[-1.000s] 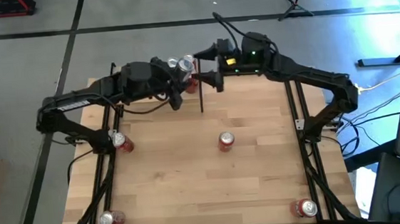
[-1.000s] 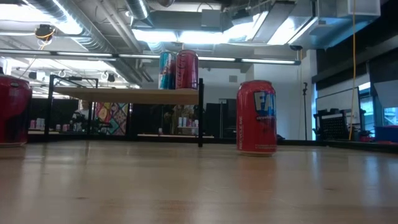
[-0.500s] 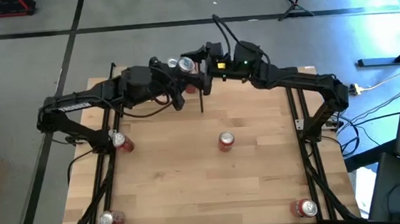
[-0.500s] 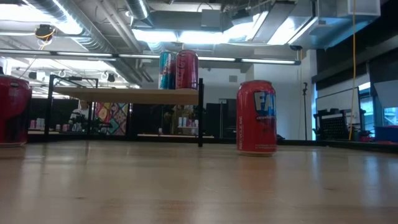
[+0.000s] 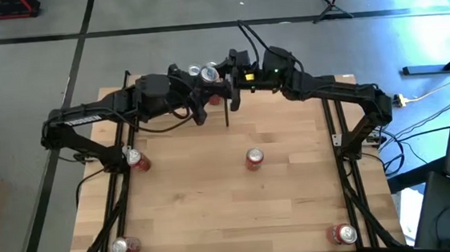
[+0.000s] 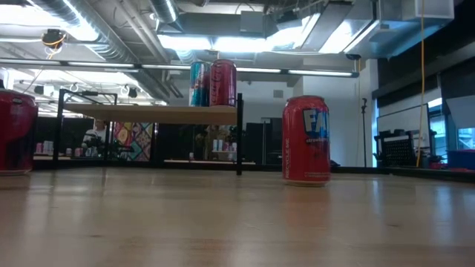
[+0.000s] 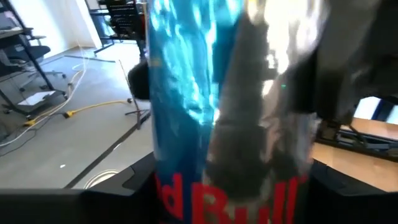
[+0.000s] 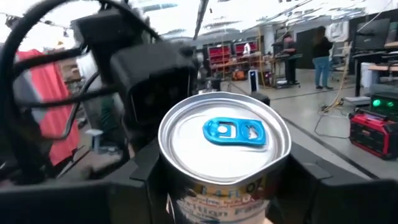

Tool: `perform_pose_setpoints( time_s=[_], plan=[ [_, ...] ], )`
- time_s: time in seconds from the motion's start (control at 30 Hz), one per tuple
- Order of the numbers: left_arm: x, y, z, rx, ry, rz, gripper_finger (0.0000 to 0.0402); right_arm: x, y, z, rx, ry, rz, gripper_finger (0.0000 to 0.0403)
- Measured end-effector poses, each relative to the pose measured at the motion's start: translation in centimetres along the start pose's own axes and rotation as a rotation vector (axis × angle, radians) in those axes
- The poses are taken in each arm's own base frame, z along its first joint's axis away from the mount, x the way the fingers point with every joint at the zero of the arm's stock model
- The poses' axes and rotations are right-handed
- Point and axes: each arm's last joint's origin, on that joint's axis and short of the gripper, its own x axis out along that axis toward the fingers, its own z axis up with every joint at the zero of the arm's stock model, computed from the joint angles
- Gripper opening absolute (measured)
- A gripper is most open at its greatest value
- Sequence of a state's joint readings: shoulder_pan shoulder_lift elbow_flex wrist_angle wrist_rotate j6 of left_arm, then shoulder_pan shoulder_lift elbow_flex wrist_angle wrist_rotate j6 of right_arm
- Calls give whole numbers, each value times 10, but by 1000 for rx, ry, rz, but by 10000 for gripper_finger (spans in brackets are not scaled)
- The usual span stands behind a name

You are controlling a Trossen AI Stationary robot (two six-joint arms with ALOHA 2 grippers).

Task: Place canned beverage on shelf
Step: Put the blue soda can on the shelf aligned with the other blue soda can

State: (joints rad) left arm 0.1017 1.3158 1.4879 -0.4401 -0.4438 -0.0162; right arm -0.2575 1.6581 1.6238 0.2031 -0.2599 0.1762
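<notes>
High view is showing the right hand [image 5: 219,72] having swung in toward upper centre — now clamping the blue can [image 5: 210,73] in the air, release pending — left hand [image 5: 197,70] state untellable.

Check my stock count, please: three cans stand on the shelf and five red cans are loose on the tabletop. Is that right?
Not quite: four loose red cans, not five. The high view shows one by the left edge, one mid-table and one at each near corner. Three cans, one blue and two red, do stand on the shelf.
</notes>
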Motion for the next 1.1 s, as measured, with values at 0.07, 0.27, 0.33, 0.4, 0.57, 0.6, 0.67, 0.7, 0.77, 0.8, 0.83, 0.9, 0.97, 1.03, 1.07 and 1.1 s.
perform_pose_setpoints(
  time_s=[0.07, 0.27, 0.33, 0.4, 0.57, 0.6, 0.67, 0.7, 0.77, 0.8, 0.83, 0.9, 0.97, 1.03, 1.07, 1.1],
  plan=[
    [-6, 2, 2, -4, -9, -20, 242, -2, -1, 1, -13, 11, 31, 198],
    [-28, 9, 5, -46, 0, -243, 250, -13, -7, 5, -3, 94, 238, 198],
    [-35, 13, 9, -83, -18, -364, 250, -16, -6, 4, 32, 135, 339, 198],
    [-39, 18, 11, -126, -20, -440, 250, -18, -7, 5, 29, 136, 393, 198],
    [-32, 23, 8, -199, 21, -531, 251, -19, -3, 3, 71, 181, 518, 198],
    [-32, 25, 9, -215, 20, -553, 251, -19, -2, 3, 74, 186, 537, 198],
    [-34, 30, 12, -249, 1, -598, 251, -18, 2, 2, 75, 189, 557, 198],
    [-34, 32, 13, -257, -7, -614, 251, -18, 3, 2, 71, 187, 557, 198],
    [-29, 31, 14, -274, -5, -638, 251, -16, 9, 1, 65, 184, 568, 198],
    [-26, 30, 13, -279, -1, -656, 251, -16, 11, 0, 55, 182, 561, 198],
    [-23, 29, 12, -289, 15, -673, 251, -15, 12, -1, 47, 181, 547, 198],
    [-19, 26, 11, -297, 33, -705, 251, -14, 14, -1, 39, 177, 528, 198],
    [-18, 25, 9, -307, 51, -730, 251, -14, 14, -1, 35, 175, 528, 198],
    [-18, 25, 8, -316, 70, -732, 251, -16, 15, 2, 25, 162, 530, 198],
    [-17, 24, 7, -318, 78, -732, 251, -16, 15, 5, 15, 146, 533, 198],
    [-16, 23, 7, -317, 82, -733, 251, -17, 16, 7, 4, 130, 535, 198]
  ],
)
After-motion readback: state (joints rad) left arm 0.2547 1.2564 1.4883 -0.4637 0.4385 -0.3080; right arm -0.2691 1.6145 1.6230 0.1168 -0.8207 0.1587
